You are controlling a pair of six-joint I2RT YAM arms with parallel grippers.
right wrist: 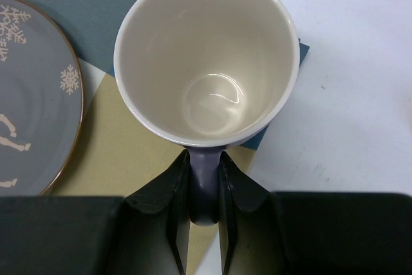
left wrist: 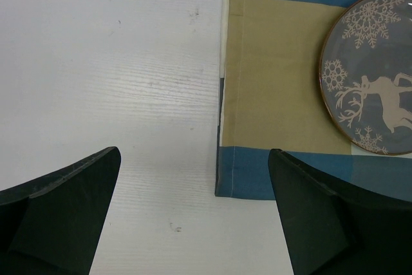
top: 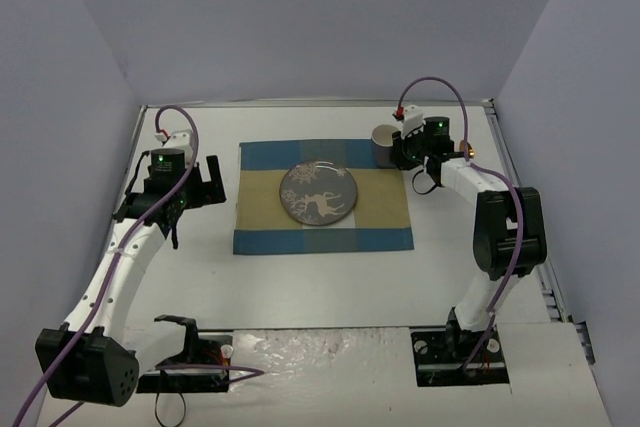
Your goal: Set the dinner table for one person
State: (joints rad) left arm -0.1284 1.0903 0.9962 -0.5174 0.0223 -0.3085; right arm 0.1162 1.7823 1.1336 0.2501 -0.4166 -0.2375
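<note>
Table: the large flat white rectangular dinner table (top: 330, 287) fills the enclosure floor and bears the setting at its centre.
Placemat: the blue-and-tan checked cloth placemat (top: 260, 219) marks the single place.
Plate: the round grey-blue reindeer-patterned plate (top: 318, 193) lies mid-mat, leaving the corners free.
Mug: the cream-lined ceramic mug (right wrist: 206, 56) is held upright over the mat's far right corner, probably its drinking spot.
Right gripper (right wrist: 205, 159): clenched on the mug's dark handle, which keeps it level.
Left gripper (left wrist: 193, 152): fingers spread and empty, over bare table beside the mat's left edge.
</note>
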